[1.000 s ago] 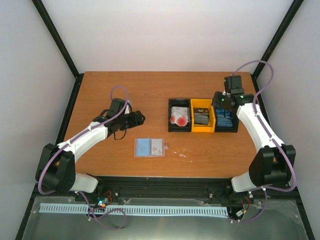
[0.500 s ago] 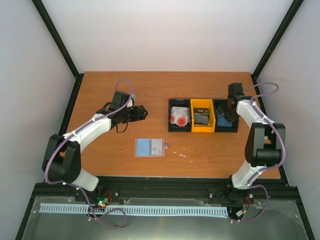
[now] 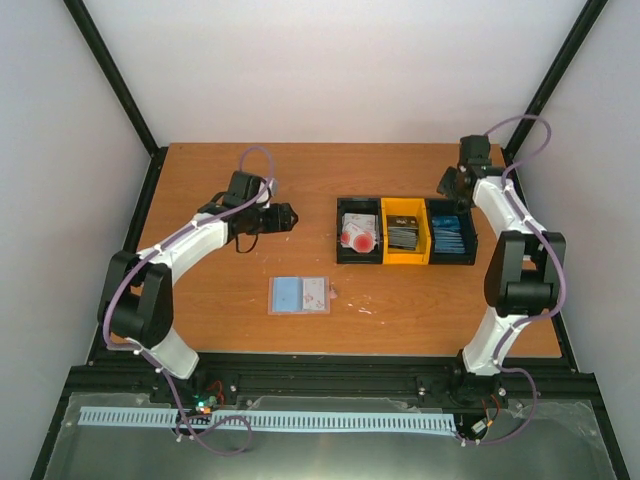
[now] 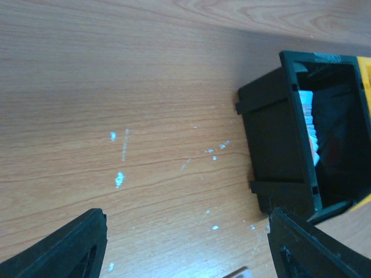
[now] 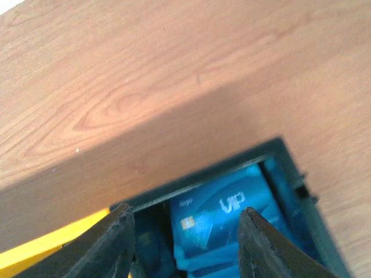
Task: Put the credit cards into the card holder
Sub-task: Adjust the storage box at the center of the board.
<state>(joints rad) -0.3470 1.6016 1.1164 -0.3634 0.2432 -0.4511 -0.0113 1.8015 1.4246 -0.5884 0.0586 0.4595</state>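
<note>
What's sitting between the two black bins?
A yellow bin of dark grey cards, side by side with the left black bin and the right black bin. The top view shows it.

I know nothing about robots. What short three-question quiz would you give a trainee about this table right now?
1. True or false: the tan-pink folding card holder lies open on the wooden table, outside every bin.
2. Which plastic bin holds the blue cards? A) left black bin; B) middle yellow bin; C) right black bin.
3. Fill in: the left claw is ___ and holds nothing.
Key: 1 true; 2 C; 3 open.
</note>
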